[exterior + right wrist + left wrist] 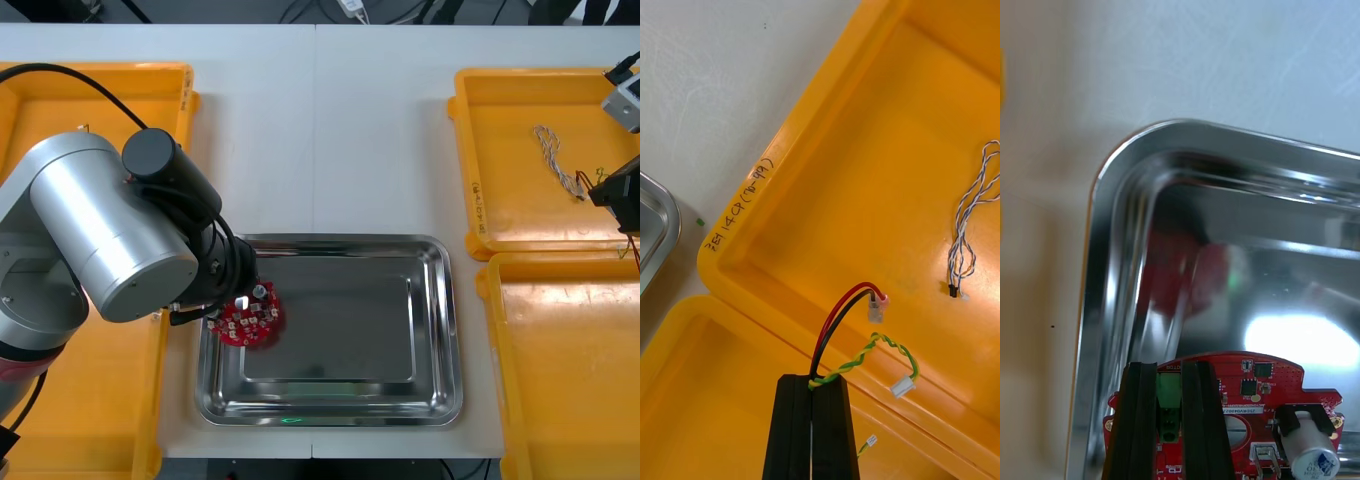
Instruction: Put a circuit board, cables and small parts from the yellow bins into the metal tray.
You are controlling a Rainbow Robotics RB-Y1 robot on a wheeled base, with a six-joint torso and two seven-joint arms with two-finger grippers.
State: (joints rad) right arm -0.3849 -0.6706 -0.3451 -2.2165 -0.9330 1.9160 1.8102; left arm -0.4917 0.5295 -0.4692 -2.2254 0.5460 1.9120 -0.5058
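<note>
Two loads: your left claw grips the circuit board just inside the left edge of the metal tray, floor directly below; right claw clamps cables.

Handwritten in black along the 9 o'clock rim of a yellow bin: roughly "14 CP (70-99)", leading characters unclear.
</note>
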